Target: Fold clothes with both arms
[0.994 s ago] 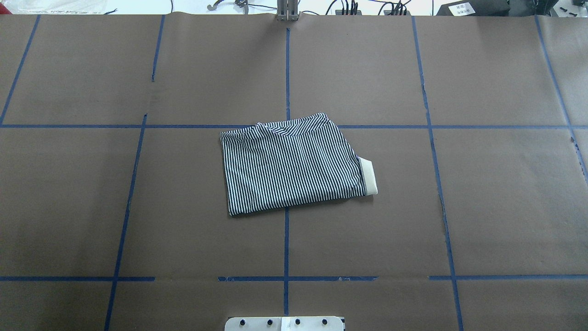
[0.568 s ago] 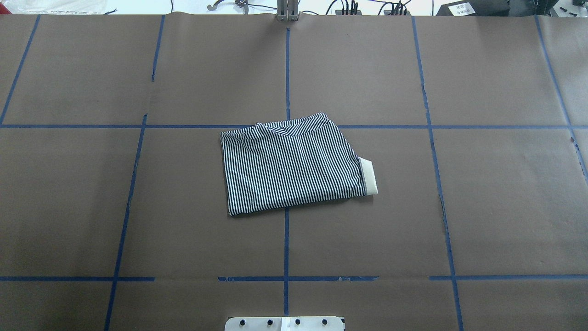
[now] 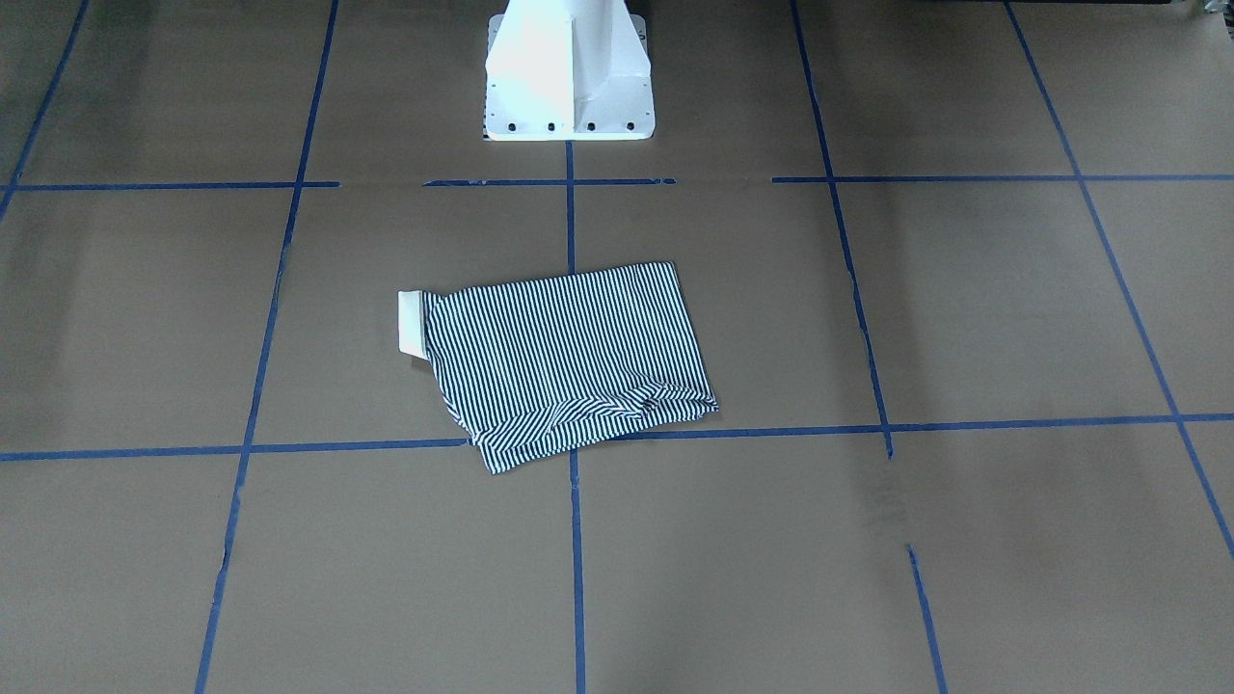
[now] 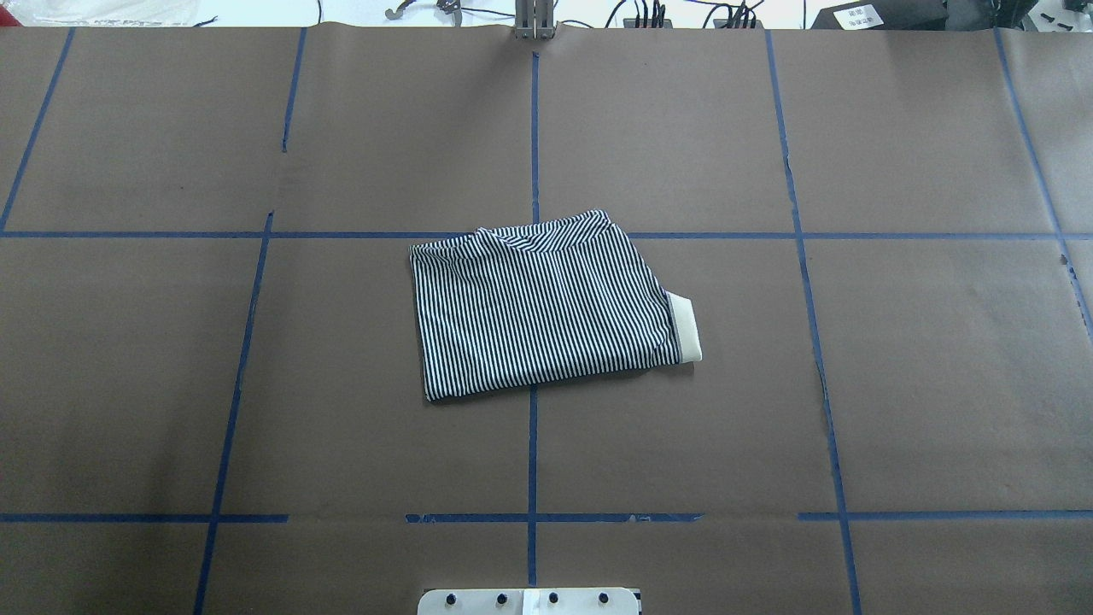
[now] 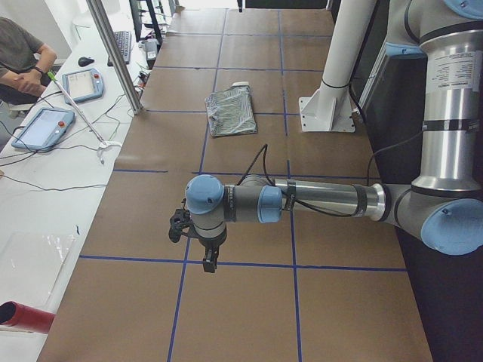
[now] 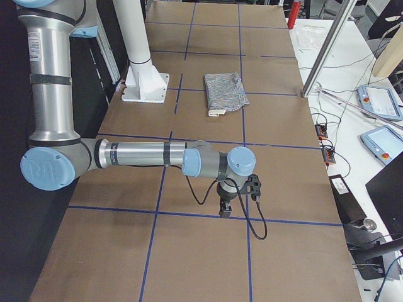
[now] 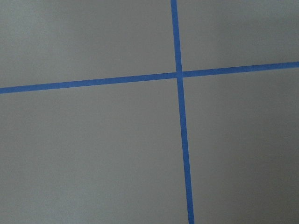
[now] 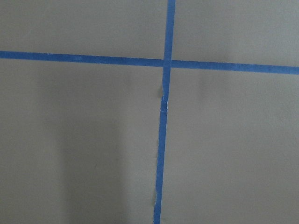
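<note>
The clothes, a striped shirt [image 4: 546,307], lie folded into a rough rectangle at the table's middle, with a cream collar [image 4: 686,337] poking out on the right. The shirt also shows in the front-facing view [image 3: 569,361] and, small, in both side views [image 5: 230,111] [image 6: 225,91]. My left gripper [image 5: 209,260] hangs over bare table far from the shirt, and I cannot tell whether it is open or shut. My right gripper [image 6: 225,212] hangs likewise at the other end, and its state cannot be told either. Both wrist views hold only brown table and blue tape.
The white pedestal base [image 3: 569,77] stands below the shirt in the top view. Blue tape lines grid the brown table [image 4: 939,384]. In the left side view, a person [image 5: 19,60] sits past the far edge beside tablets [image 5: 87,81] and cables, and a metal post [image 5: 113,53] rises there.
</note>
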Controlling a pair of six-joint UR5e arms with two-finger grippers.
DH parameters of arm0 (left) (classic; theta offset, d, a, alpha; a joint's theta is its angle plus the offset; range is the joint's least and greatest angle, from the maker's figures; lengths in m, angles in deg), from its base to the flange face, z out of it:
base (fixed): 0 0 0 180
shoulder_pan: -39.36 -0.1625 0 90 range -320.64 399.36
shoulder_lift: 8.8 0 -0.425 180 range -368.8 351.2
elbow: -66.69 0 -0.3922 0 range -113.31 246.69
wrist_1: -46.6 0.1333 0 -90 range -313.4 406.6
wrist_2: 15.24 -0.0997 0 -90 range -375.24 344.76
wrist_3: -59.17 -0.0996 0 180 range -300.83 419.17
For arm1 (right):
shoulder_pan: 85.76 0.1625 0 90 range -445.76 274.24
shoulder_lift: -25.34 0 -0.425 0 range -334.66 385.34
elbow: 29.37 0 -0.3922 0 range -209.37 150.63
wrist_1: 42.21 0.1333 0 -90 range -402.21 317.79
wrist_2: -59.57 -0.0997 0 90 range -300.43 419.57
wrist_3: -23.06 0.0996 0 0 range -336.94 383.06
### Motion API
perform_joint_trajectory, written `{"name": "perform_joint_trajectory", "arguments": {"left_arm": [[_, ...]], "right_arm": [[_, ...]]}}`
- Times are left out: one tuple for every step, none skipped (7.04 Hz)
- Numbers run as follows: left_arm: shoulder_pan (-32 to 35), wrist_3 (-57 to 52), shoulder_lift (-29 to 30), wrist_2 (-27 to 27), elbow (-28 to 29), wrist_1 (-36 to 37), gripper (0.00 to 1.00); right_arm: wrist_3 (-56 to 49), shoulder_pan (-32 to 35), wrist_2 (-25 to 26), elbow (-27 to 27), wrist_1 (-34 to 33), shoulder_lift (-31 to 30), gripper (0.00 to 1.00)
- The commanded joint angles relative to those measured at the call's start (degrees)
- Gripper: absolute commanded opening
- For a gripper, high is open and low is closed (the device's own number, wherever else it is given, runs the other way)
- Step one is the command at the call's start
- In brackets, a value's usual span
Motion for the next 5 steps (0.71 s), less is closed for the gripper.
{"name": "perform_joint_trajectory", "arguments": {"left_arm": [[0.0,0.0,0.2,0.1,-0.3,-0.2,1.00],[0.0,-0.2,0.4,0.1,-0.4,-0.3,1.00],[0.0,-0.3,0.5,0.1,-0.4,-0.3,1.00],[0.0,-0.4,0.6,0.1,-0.6,-0.2,1.00],[0.0,-0.3,0.6,-0.2,-1.2,0.1,1.00]], "right_arm": [[-0.1,0.0,-0.1,0.4,0.0,0.0,1.00],[-0.1,0.0,0.0,0.5,0.0,0.0,1.00],[-0.1,0.0,0.0,0.3,0.0,0.0,1.00],[-0.1,-0.1,0.0,0.3,0.0,0.0,1.00],[-0.1,-0.1,0.0,0.3,0.0,0.0,1.00]]}}
